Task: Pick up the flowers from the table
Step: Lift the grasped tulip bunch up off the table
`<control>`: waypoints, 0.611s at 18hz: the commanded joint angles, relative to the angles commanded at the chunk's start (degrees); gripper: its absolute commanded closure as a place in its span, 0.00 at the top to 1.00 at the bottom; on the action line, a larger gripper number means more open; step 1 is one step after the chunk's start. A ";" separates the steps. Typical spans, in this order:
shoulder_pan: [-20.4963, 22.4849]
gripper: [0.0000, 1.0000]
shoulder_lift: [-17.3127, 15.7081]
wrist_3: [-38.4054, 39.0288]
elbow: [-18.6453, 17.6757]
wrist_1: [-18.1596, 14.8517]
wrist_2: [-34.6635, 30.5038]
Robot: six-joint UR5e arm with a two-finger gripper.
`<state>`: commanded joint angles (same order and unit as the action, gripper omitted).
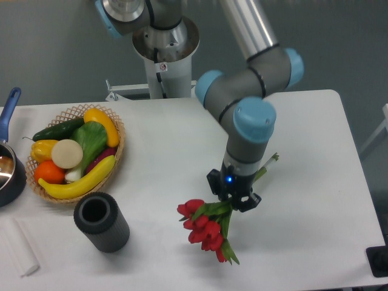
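From my feed I see the gripper (233, 199) pointing down over the white surface (315, 182), its jaws closed around the green stems of the flowers (207, 227). The red tulip heads hang out toward 7 o'clock from the gripper, clustered low and slightly tilted, with a couple of green leaves trailing past them toward 6 o'clock. The stem ends poke out on the far side of the gripper toward 2 o'clock, showing just beside the wrist. I cannot tell for certain whether the blooms touch the surface or hang just above it; a faint shadow lies under them. The arm (254, 91) comes down from 12 o'clock, its grey links and blue joint caps folded above the gripper, and a small blue light shows on the wrist. Well away at 9 o'clock from the gripper sits a wicker basket (115, 159) holding a banana, an orange, a cucumber, yellow peppers and other produce. Near the basket, toward 6 o'clock from it, a dark cylinder (102, 222) stands upright with its open end facing up. At the far left edge I see part of a dark pan (9, 173) with a blue handle, and a white block (19, 248) near the bottom-left corner.
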<state>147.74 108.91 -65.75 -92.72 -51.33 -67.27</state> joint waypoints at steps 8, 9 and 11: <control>1.23 0.15 -4.58 4.65 0.17 1.75 15.56; 1.50 0.15 -4.84 5.79 0.00 2.19 17.59; 2.64 0.15 -5.02 7.82 -0.18 2.90 21.19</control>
<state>150.37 103.89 -57.93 -92.90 -48.43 -46.07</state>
